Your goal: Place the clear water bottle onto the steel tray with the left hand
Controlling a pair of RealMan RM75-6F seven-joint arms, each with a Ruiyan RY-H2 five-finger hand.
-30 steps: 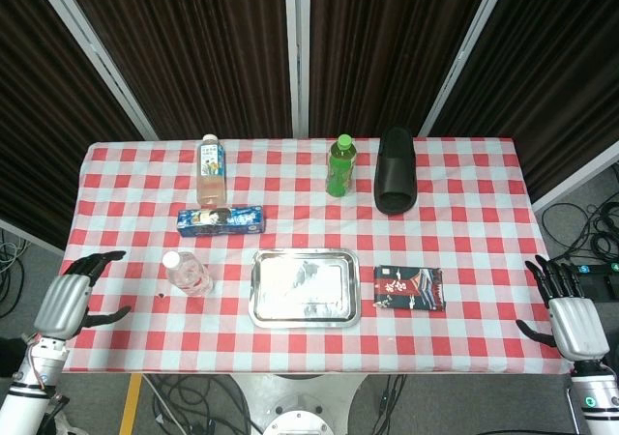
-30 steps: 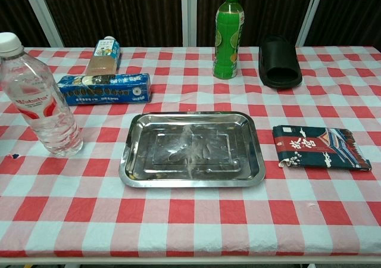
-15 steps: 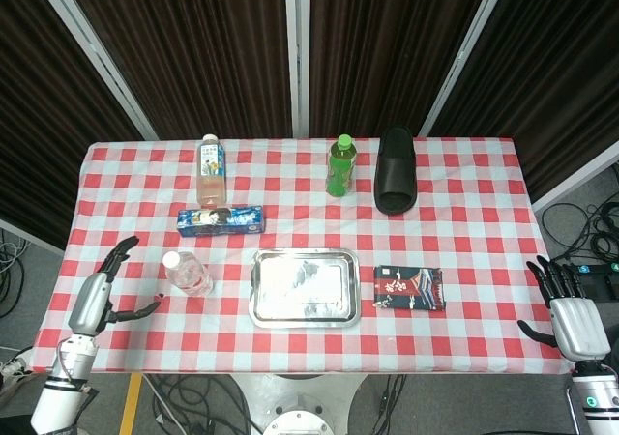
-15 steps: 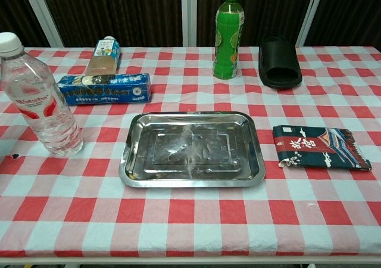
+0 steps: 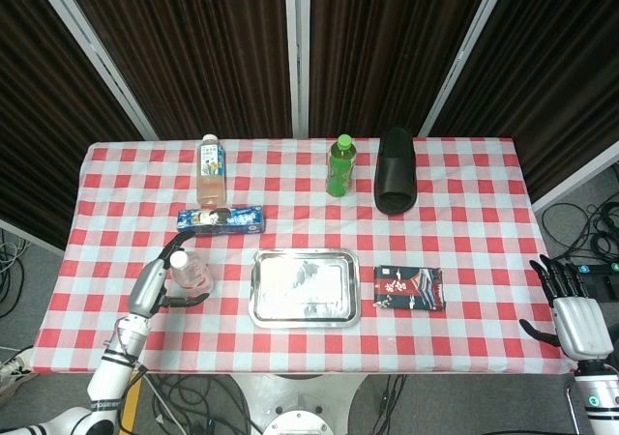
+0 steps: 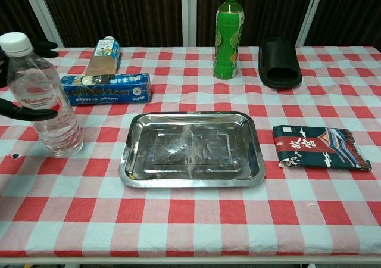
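Note:
The clear water bottle point(image 5: 192, 275) point(image 6: 55, 131) stands upright on the checked cloth, left of the steel tray point(image 5: 305, 254) point(image 6: 193, 152), which holds nothing. My left hand point(image 5: 153, 280) is right beside the bottle on its left, fingers point(image 6: 27, 113) spread around it: one crosses the bottle's front at label height, others reach behind near the cap. I see no firm grip. My right hand point(image 5: 573, 321) hangs open off the table's right front corner, holding nothing.
A blue biscuit pack point(image 5: 221, 221) and a juice bottle point(image 5: 211, 169) sit behind the water bottle. A green bottle point(image 5: 339, 165) and a black slipper point(image 5: 395, 170) stand at the back. A dark snack packet point(image 5: 409, 288) lies right of the tray.
My left hand has moved right from the table's left edge to the bottle and now brackets it. The bottle's cap has shifted slightly right. The right hand has hardly moved.

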